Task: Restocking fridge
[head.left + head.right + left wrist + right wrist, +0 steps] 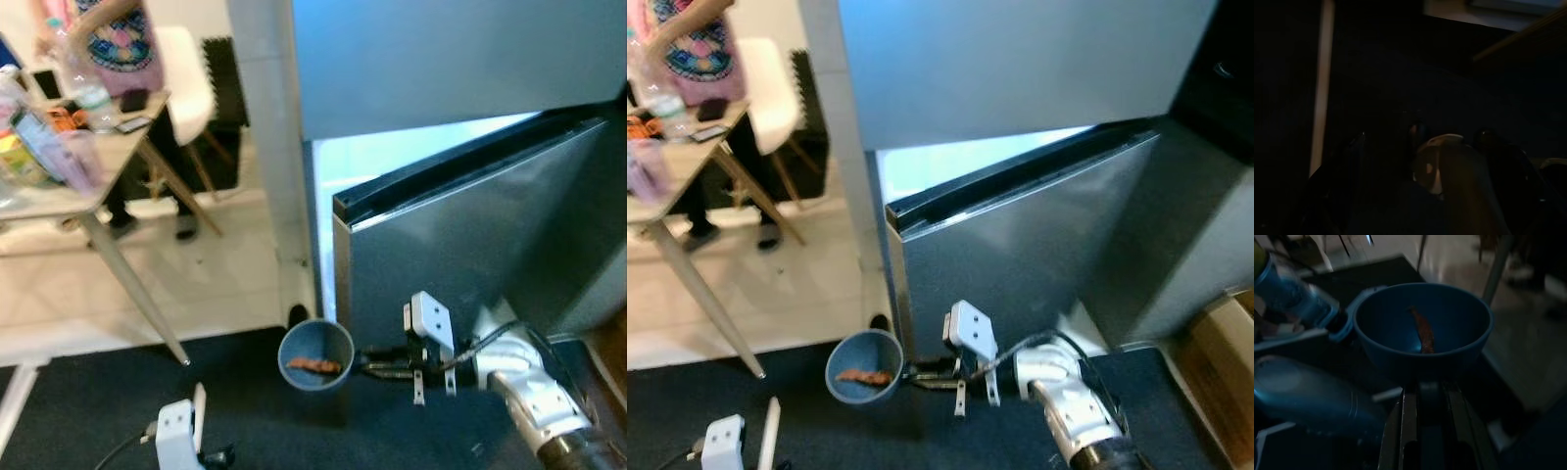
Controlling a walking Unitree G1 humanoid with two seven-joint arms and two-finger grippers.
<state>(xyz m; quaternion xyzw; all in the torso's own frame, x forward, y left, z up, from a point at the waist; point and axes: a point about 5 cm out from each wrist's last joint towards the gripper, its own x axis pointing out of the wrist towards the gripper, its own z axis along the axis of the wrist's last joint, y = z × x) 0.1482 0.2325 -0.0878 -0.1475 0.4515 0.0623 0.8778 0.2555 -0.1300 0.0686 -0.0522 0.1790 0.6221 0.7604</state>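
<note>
I am carrying a blue bowl (315,354) toward the fridge (460,245), so by my reading I am in the transport step of restocking, with the placing not yet done. My right claw (377,364) is reaching out to about 9 o'clock from my wrist, its 2 black fingers (1410,423) lying close together and pinching the handle of the bowl; the right wrist view is showing the rim sitting just above those fingers. Inside the bowl 1 thin orange-brown strip of food (313,366) is lying across the bottom; I cannot tell what it is. The bowl is hanging above the dark floor mat (245,421), just beside the lower corner of the open fridge door (470,255), at roughly 8 o'clock from that door's top edge. Behind the door a lit slice of fridge interior (392,157) is glowing at 12 o'clock. My left claw (181,441) is hanging low at 7 o'clock, and I cannot tell how its fingers stand. Off at 10 o'clock a counter (69,186) is carrying bottles (39,137), with a person (108,39) behind it. Next, I judge, I am needing to lift the bowl level, clear the door edge, and swing it into the lit opening without tipping the strip out.
</note>
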